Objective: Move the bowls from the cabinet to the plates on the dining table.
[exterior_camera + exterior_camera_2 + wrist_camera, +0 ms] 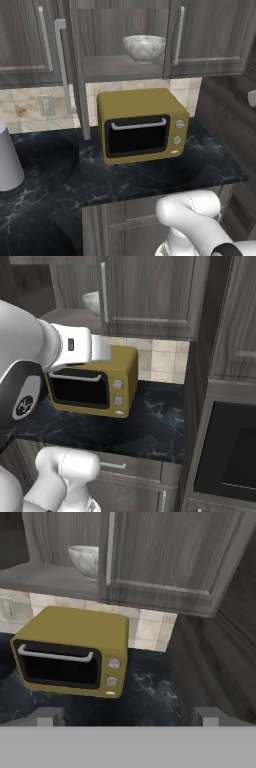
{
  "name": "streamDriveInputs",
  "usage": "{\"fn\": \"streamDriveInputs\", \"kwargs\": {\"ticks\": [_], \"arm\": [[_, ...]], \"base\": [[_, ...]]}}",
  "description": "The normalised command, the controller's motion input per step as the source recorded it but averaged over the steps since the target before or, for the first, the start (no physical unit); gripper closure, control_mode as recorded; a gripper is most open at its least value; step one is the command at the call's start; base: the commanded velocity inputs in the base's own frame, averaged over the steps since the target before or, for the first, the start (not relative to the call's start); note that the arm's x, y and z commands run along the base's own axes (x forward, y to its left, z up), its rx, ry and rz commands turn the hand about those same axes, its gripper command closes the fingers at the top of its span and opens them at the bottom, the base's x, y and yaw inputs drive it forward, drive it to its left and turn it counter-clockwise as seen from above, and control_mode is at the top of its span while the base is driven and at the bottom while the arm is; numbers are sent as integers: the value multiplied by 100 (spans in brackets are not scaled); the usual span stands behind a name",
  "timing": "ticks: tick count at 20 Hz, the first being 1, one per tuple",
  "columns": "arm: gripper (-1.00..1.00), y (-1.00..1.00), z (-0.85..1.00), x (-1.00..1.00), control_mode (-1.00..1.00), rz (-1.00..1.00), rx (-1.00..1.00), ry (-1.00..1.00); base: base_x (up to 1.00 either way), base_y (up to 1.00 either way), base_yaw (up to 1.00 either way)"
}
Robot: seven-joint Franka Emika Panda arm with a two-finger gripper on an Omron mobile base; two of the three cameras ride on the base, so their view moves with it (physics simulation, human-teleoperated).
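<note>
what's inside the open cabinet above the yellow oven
One grey-white marbled bowl sits on the shelf of the open cabinet, above the yellow toaster oven. The closed door to its right hides the rest of the shelf, so a second bowl cannot be confirmed.

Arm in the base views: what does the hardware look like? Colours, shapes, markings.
Glossy white rounded shells on the arm, with bulbous elbow-like links. A dark grey round joint cap carries a small white logo. A small dark rectangular inset sits on the forearm link. A dark band shows at a low joint. No cables visible. The fingertips are small grey blocks.
</note>
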Motion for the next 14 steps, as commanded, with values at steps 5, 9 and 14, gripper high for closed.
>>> {"fn": "streamDriveInputs", "kwargs": {"ticks": [5, 9, 14], "arm": [[-100, -8, 0, 5, -100, -26, 9, 3], [-100, 0, 0, 6, -100, -9, 6, 0], [-100, 3, 0, 34, -100, -2, 2, 0]], "base": [[0, 0, 0], [0, 0, 0], [0, 0, 0]]}}
